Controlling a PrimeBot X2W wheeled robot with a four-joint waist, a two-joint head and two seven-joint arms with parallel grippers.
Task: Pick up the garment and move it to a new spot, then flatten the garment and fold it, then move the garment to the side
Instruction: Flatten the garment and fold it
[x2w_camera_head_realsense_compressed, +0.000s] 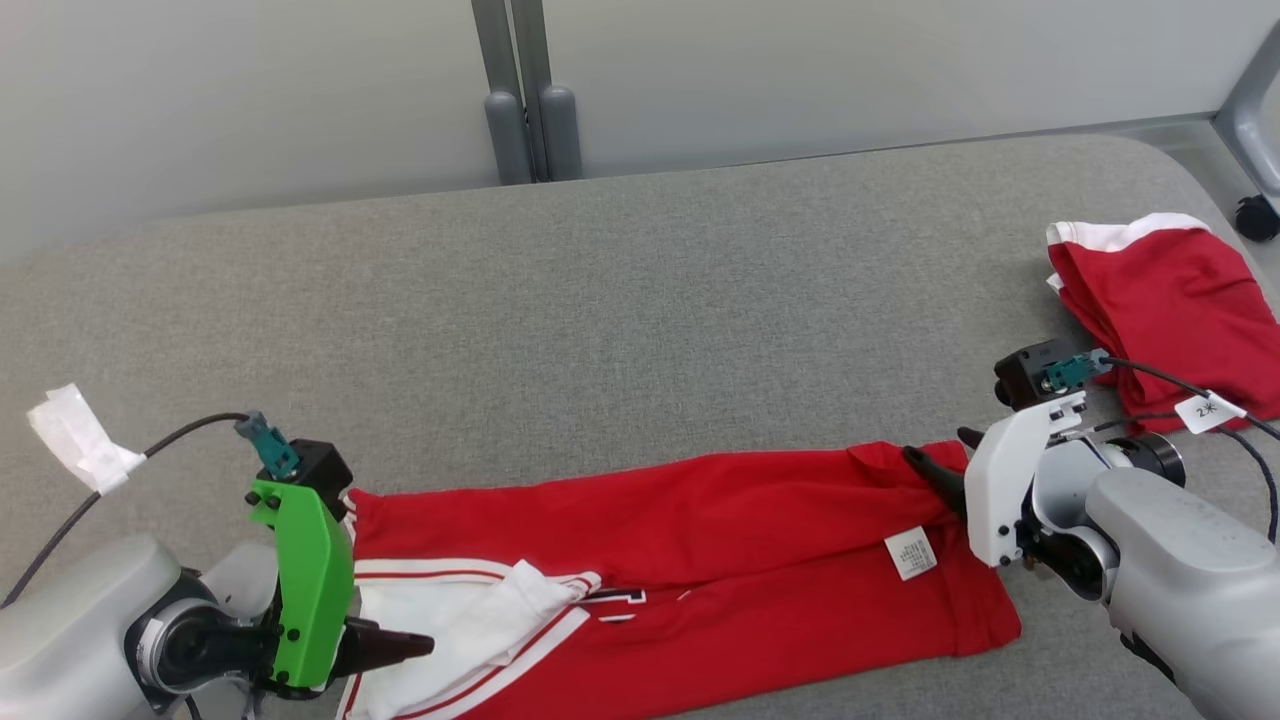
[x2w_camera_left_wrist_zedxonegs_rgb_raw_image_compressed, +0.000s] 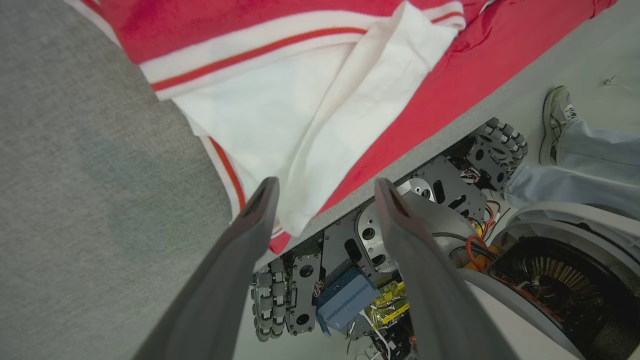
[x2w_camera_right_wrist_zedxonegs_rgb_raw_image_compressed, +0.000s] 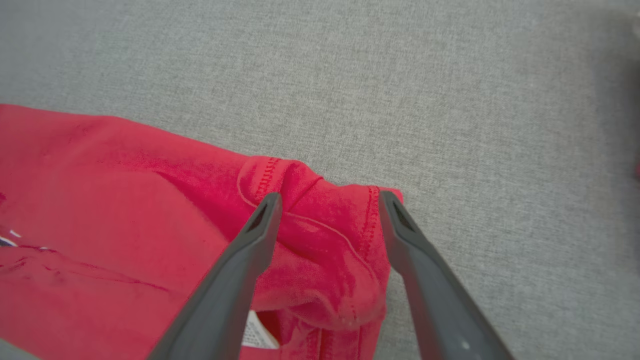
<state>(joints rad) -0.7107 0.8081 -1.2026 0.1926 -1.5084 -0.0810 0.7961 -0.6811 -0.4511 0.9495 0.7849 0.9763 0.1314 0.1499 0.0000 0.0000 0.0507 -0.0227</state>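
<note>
The red and white sports jersey (x2w_camera_head_realsense_compressed: 700, 530) lies stretched in a long band across the lower middle of the head view, on the grey fabric-covered table (x2w_camera_head_realsense_compressed: 640, 280), close to its near edge. A white care label (x2w_camera_head_realsense_compressed: 911, 553) shows near its right end, and its white, red-striped part is at the lower left. In the left wrist view the left gripper (x2w_camera_left_wrist_zedxonegs_rgb_raw_image_compressed: 326, 190) has its jaws wide apart and holds nothing; its fingers hang over the white cloth where that drapes a little over the table edge. The right gripper (x2w_camera_right_wrist_zedxonegs_rgb_raw_image_compressed: 330, 200) is also spread wide, its fingers straddling a bunched red hem corner without pinching it. A second red garment (x2w_camera_head_realsense_compressed: 1170, 300) lies folded at the right edge of the head view, well apart. A person's shoe (x2w_camera_left_wrist_zedxonegs_rgb_raw_image_compressed: 557, 120) shows on the floor at the right of the left wrist view.
</note>
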